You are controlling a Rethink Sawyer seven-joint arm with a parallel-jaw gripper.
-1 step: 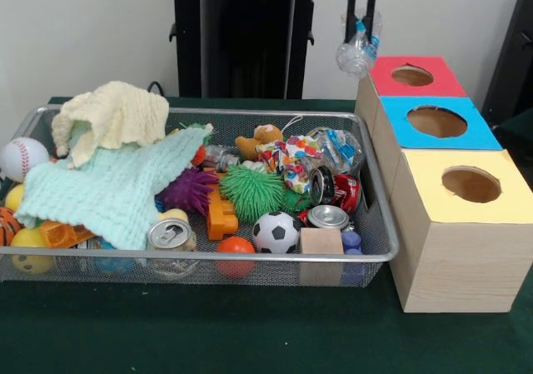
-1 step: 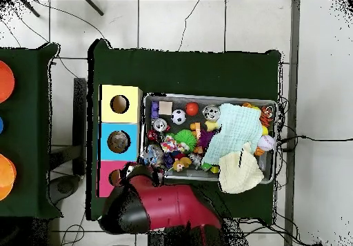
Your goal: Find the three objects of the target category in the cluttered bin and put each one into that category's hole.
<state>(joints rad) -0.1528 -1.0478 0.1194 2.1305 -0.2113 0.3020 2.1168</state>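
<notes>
This looks like a robotics lab or test room rather than a home. A bench (image 1: 250,332) draped in dark green cloth carries a wire mesh bin (image 1: 379,232) heaped with mismatched toys, cans and cloths, and a row of three plywood boxes (image 1: 454,249) topped red, blue and yellow, each with a round hole, set out like a trial. The red arm (image 2: 172,209) stands on a black pedestal (image 1: 241,41) against a bare pale wall. Its pincer (image 1: 361,37) hangs beside the red box, with the bin off to one side. Overhead, loose cables (image 2: 303,138) trail across a tiled floor (image 2: 179,23); a second green-covered surface (image 2: 27,119) beside the bench bears what may be orange discs.
</notes>
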